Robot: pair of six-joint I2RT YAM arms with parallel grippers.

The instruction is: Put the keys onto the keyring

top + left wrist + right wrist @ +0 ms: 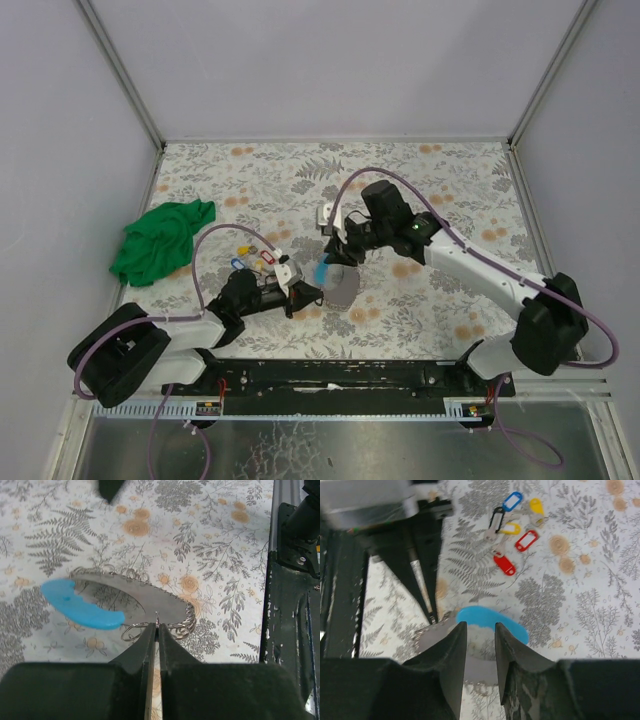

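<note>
Keyring (150,592) is held above the table (440,180), its rim pinched by the left gripper's (157,630) closed fingers. The right gripper (480,645) hovers over the grey object's blue arc, fingers apart and empty. Keys (510,529) lie loose nearby, apparently unthreaded; the next move probably calls for fetching one.

green cloth (160,242) left of keys (255,258)
</note>
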